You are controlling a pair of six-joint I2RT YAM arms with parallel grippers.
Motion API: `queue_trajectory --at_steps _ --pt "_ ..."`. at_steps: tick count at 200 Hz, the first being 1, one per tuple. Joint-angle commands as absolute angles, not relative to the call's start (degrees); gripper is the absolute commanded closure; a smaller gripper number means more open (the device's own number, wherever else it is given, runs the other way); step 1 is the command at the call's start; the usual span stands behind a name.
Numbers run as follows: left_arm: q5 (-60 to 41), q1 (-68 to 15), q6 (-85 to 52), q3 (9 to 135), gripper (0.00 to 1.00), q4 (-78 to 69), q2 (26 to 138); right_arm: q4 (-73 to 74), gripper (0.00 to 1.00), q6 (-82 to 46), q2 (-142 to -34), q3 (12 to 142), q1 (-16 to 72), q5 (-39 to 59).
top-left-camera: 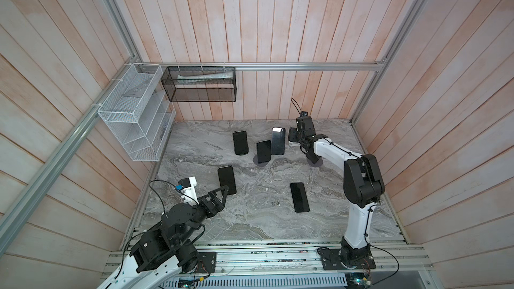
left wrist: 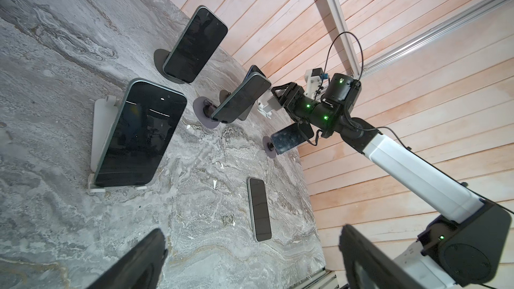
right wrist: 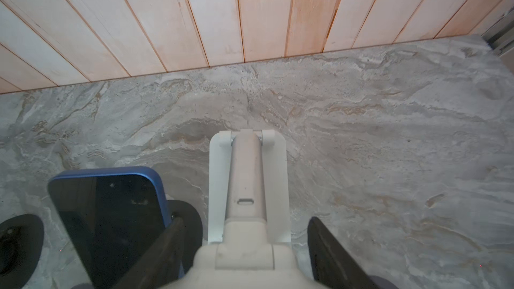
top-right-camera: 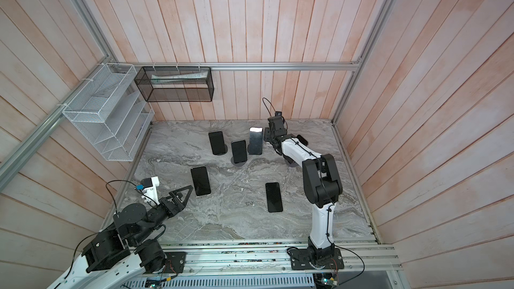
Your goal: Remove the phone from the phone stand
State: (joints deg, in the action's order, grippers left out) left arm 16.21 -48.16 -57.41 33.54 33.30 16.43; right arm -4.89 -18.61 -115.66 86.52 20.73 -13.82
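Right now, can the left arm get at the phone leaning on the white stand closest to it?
Probably yes. The left gripper has its fingers open right beside that phone, with nothing visible between them. The other propped-up phones stand farther back, and the right arm is far off at the back.

Two robot arms with black joints and white links are mounted at the near edge. The left arm (top-left-camera: 167, 234) is folded low at the near left, forearm angled toward the centre. The left gripper (top-left-camera: 223, 192) is rolled onto its side and held low, its fingers (left wrist: 139, 259) spread wide apart. The right arm (top-left-camera: 358, 218) stands upright from the near right, bends at a black elbow (top-left-camera: 361, 182), then reaches far and leftward. Small green lights (left wrist: 325, 118) glow on its wrist. The right gripper (top-left-camera: 293, 136) points downward at the far side, right of centre, its fingers (right wrist: 333, 254) partway apart; whether they press on anything cannot be told.
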Motion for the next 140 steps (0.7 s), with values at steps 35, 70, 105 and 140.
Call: queue_trajectory --at_steps 35,70,105,140 --pt "18.2 -48.1 -59.5 34.7 0.01 35.3 14.7 -2.3 0.52 -19.4 -119.5 88.1 20.0 -13.5" --pt "18.4 -48.1 -59.6 34.4 0.01 34.7 15.3 -2.4 0.49 -18.7 -120.6 88.5 19.5 -13.5" --pt "18.5 -48.1 -59.1 34.4 0.01 33.7 16.1 -2.9 0.47 -18.4 -122.3 89.1 18.9 -12.9" --pt "18.3 -48.1 -59.0 34.2 0.01 33.2 16.5 -4.4 0.32 -18.6 -123.2 90.1 18.7 -12.1"
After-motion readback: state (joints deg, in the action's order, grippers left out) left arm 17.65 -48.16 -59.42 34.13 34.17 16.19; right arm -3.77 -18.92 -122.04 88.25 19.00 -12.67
